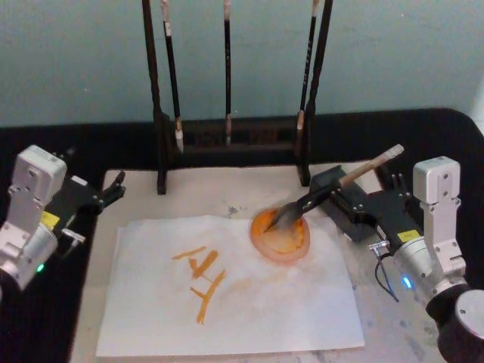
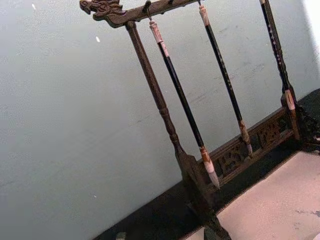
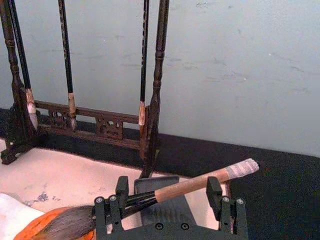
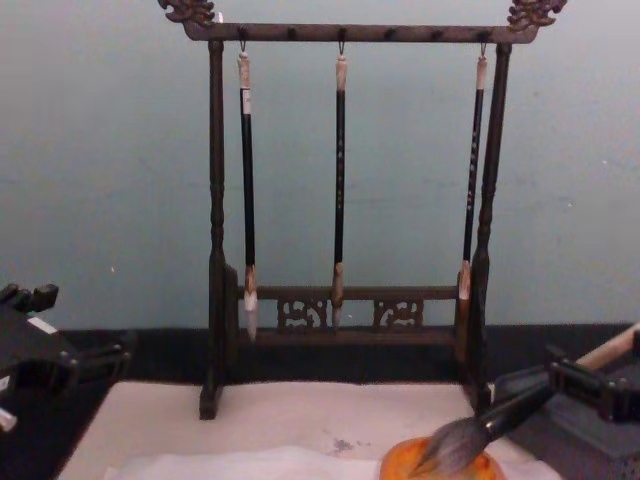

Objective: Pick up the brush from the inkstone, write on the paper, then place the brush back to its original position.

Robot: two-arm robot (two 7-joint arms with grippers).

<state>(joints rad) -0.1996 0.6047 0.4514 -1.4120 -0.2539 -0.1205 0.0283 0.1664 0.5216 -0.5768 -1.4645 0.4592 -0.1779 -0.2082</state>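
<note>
While the right end effector sits at about four o'clock on the table, its fingers stand spread on either side of the brush without pinching it. That brush lies slanted, its black lower shaft and tan handle across a dark inkstone, its fat grey tuft resting in a shallow orange dish at the centre. Orange liquid appears to fill that dish, which sits on the upper right part of the paper. Orange strokes already mark the sheet at about seven o'clock from the dish.

Judging by its look, the brush is light and rigid along the wooden handle, while the wet tuft is soft and would drip or smear. A sensible hold is on the tan wood, clear of the bristles and the white wrap at the end. The sheet looks thin and easily dragged or wrinkled.

The left end effector is parked at nine o'clock, fingers apart and holding nothing. At twelve o'clock a dark wooden rack hangs three thin brushes.
</note>
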